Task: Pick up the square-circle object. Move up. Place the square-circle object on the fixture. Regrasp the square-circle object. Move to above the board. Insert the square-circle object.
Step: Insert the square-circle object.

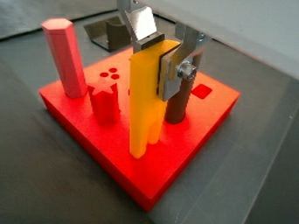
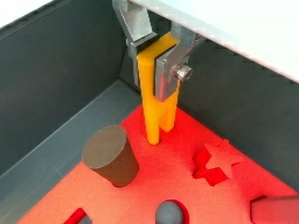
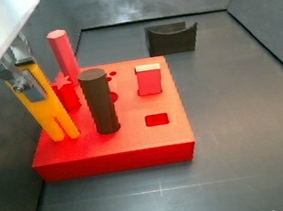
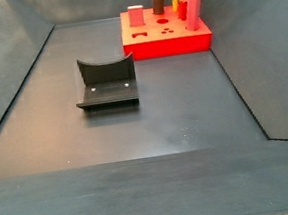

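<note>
Pincer (image 1: 160,54) clenched on the top of the square-circle object (image 1: 145,101) — held upright, lower end down at the board (image 3: 124,149) near its 9 o'clock edge, beside the dark cylinder (image 3: 99,101). Seating unclear. Risk: slight tilt or misalignment jamming the twin bars at the hole's rim — pressing on could skew the grasp.

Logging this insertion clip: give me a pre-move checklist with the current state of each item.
1. Gripper shut on the square-circle object: ok.
2. Object upright over the board: ok.
3. Lower end at the board's surface in a wrist view: ok; seated in its hole: cannot tell.
4. Dark cylinder apart from the object: ok.
5. Fixture no longer holding anything: ok.
</note>
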Robot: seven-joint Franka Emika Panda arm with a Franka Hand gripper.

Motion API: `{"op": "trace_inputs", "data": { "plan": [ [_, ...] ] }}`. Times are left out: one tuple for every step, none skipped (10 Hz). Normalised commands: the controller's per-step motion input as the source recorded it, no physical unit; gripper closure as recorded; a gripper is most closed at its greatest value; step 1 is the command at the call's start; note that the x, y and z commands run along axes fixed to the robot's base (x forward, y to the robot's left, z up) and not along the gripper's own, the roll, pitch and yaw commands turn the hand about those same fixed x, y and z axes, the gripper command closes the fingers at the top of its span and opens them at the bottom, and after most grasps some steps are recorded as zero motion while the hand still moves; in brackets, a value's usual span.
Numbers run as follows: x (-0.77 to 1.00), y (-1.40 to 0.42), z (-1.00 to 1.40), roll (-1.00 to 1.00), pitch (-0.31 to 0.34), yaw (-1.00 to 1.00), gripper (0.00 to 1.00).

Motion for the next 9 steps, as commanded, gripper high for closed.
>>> {"op": "trace_inputs", "data": {
  "plan": [
    [0.04, 0.10, -0.61, -0.23, -0.124, -0.32, 1.00],
    [0.09, 0.16, -0.64, -0.22, -0.124, -0.24, 1.00],
    [0.08, 0.16, -0.65, -0.22, -0.117, -0.24, 1.00],
    [-0.13, 0.00, -0.49, -0.07, -0.371, -0.16, 1.00],
    [-0.29, -0.08, -0.28, 0.00, -0.496, 0.00, 1.00],
    [-0.35, -0.21, -0.30, 0.10, -0.487, 0.00, 1.00],
    [-0.32, -0.28, -0.30, 0.11, -0.483, 0.02, 1.00],
    [-0.19, -0.03, -0.35, 0.00, -0.457, 0.02, 1.00],
    [-0.06, -0.16, -0.09, 0.11, -0.191, 0.01, 1.00]
  ]
}}
